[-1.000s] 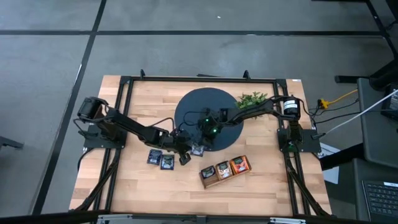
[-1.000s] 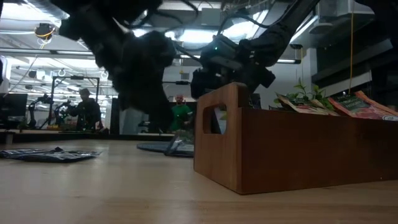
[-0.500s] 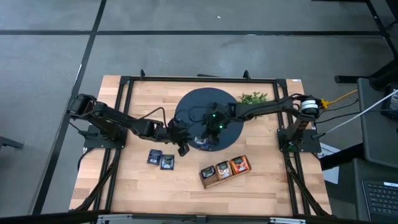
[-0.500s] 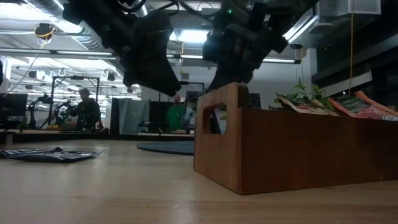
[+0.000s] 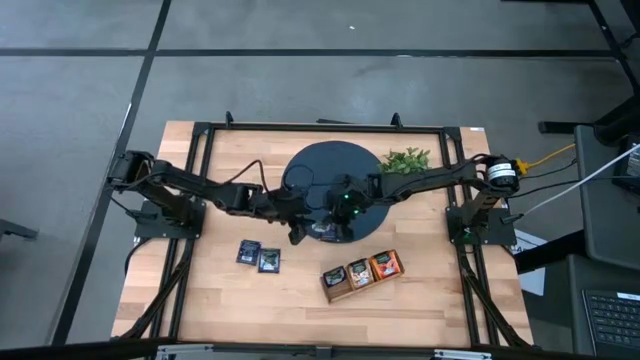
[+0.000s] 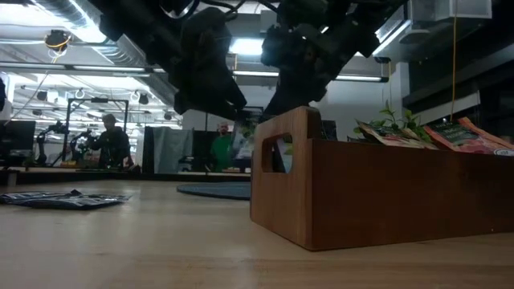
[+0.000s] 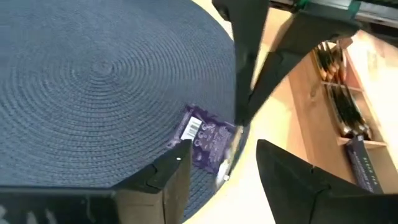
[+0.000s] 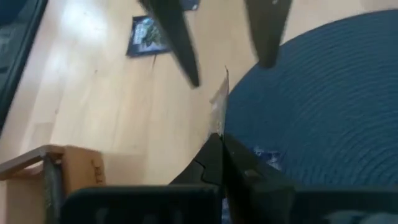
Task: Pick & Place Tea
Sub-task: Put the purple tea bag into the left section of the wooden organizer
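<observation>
the left arm reaches from the table's left edge toward the middle, elbow bent, forearm running level. its left gripper (image 5: 296, 231) hangs above the table near the centre, fingers (image 7: 163, 180) spread apart with a clear gap between them. the right arm stretches in from the right edge, long and nearly straight. its right gripper (image 5: 330, 226) sits just beside the left one, raised off the table, fingers (image 8: 211, 155) pressed together on a thin sachet (image 8: 219, 102) held edge-on. in the low view both wrists hang high, angled downward.
</observation>
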Robot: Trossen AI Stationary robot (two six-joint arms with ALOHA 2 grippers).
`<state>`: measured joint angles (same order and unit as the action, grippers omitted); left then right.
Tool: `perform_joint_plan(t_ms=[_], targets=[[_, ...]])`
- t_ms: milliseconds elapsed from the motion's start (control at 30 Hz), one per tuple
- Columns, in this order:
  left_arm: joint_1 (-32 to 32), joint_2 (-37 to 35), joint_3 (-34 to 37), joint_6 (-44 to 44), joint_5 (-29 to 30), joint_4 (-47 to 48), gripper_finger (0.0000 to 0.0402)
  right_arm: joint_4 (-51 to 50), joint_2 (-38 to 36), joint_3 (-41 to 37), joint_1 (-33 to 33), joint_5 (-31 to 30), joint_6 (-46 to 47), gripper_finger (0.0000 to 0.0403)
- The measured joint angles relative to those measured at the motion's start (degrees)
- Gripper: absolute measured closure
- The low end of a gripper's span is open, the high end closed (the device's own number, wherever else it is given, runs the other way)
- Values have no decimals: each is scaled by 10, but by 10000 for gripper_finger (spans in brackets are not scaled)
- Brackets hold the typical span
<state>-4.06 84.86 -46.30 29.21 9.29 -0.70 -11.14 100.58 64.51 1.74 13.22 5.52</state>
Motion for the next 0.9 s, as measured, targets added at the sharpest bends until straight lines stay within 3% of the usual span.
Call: perform_joint_plan(t_ms=[567, 733, 900], targets=[[14, 0, 0, -71, -17, -8, 232, 43, 0, 0, 0, -11, 15, 395], [14, 0, 0, -75, -21, -8, 266, 50, -1, 0, -3, -10, 17, 399], [14, 0, 0, -75, -40, -8, 326, 56, -1, 0, -5, -10, 29, 393]])
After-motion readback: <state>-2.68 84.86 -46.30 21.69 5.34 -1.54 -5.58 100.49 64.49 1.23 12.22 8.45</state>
